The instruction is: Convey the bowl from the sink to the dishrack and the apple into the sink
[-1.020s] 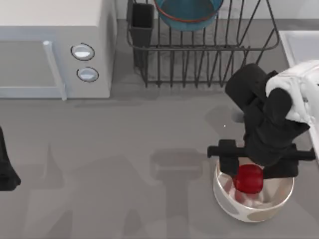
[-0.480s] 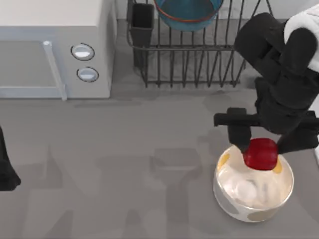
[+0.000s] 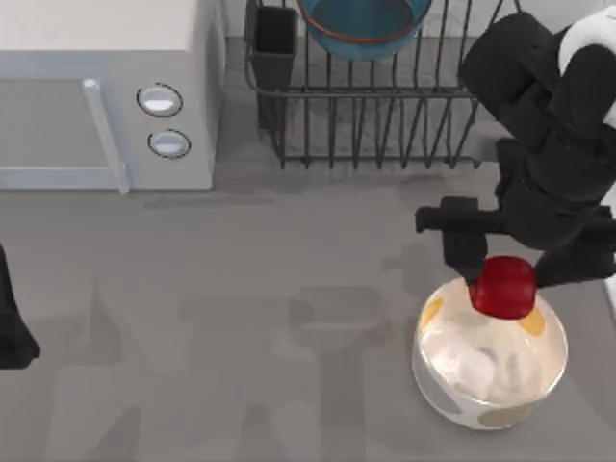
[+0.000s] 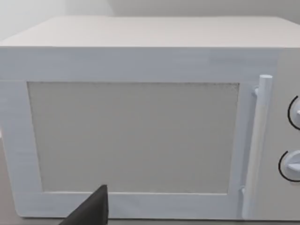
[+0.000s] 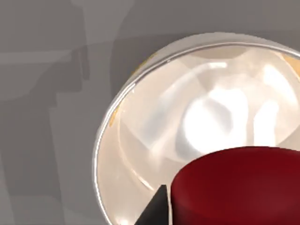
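The apple (image 3: 502, 286) hangs pinched between the two fingers of the right gripper (image 3: 504, 279), lifted above the far rim of the spotted bowl (image 3: 489, 364), down at the table's four o'clock. The right wrist view looks past the red fruit into that glossy bowl beneath it. Up at twelve o'clock, the blue bowl (image 3: 364, 27) already sits in the dishrack (image 3: 385, 106), so that half looks done. What's left, by my reading: carry the apple to the sink at three o'clock and drop it in. The left arm (image 3: 13, 322) idles at nine o'clock, facing the microwave (image 4: 140, 122); whether its fingers are spread or closed, I cannot tell.
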Controlling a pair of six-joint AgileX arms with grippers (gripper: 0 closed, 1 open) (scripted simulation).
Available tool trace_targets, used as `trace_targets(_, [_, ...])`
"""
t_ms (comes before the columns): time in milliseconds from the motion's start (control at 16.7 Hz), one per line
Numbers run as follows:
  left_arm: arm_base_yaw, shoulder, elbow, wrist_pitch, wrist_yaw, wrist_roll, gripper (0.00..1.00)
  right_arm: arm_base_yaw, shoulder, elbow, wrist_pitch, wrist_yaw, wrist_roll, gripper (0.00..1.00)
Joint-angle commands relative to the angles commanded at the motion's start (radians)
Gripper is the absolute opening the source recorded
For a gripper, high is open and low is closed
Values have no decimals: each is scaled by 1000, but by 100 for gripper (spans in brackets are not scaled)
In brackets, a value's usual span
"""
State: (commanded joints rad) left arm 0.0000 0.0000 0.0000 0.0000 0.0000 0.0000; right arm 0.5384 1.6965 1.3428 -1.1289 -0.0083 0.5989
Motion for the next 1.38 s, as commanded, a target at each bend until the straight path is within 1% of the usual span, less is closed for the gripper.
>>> trace_targets(180, [0, 0, 0, 0, 0, 0, 100, -67, 3, -31, 124, -33, -32, 0])
trace_targets(420, [0, 0, 0, 0, 0, 0, 100, -213, 2, -113, 405, -107, -108, 0])
trace_targets(660, [0, 0, 0, 0, 0, 0, 100, -405, -13, -245, 769, -203, -209, 0])
trace_targets(1140, [0, 0, 0, 0, 0, 0, 100, -823, -92, -564, 1610, -393, -431, 0])
trace_targets(1260, [0, 0, 0, 0, 0, 0, 100, -910, -124, -631, 1777, -430, -483, 0])
trace_targets(1380, [0, 0, 0, 0, 0, 0, 100, -982, -158, -686, 1904, -459, -527, 0])
